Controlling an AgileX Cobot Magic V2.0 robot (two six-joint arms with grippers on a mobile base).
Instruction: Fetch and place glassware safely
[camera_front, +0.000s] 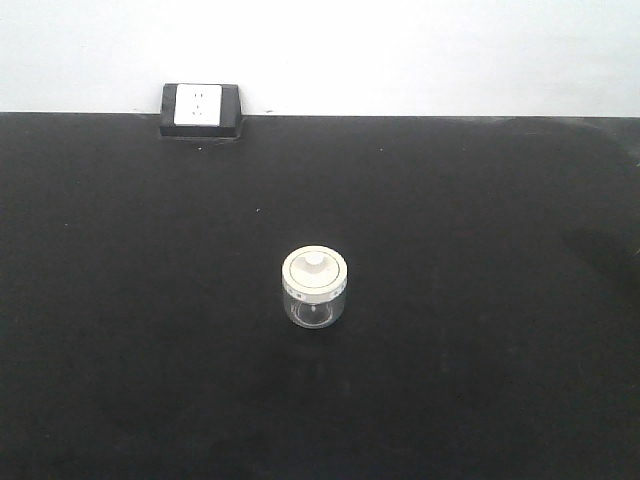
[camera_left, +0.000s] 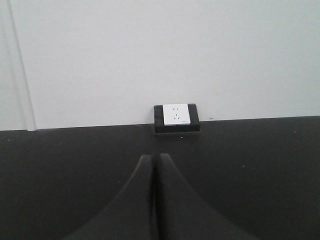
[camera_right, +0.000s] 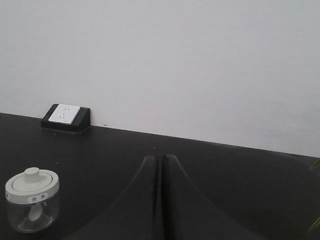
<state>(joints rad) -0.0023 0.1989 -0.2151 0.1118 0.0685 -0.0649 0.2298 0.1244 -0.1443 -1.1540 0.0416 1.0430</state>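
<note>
1. Desk (camera_front: 480, 380): black, matte. The glass jar (camera_front: 314, 289) stands upright near its centre, well apart from the socket box (camera_front: 201, 110) at the back edge.
2. Left gripper (camera_left: 154, 165): fingers pressed together, nothing held; jar not in its view.
3. Right gripper (camera_right: 161, 165): fingers also clenched, empty; jar sits to its left, apart.
4. Risk: approaching with fingers shut likely knocks the jar over. They need to open first.
5. Risk: the cream lid (camera_right: 32, 184) may only rest on. A grasp by lid or knob (camera_front: 315, 261) could drop the body.
6. Contents: body looks empty; something pale shows inside, possibly lid underside, cannot tell.
</note>
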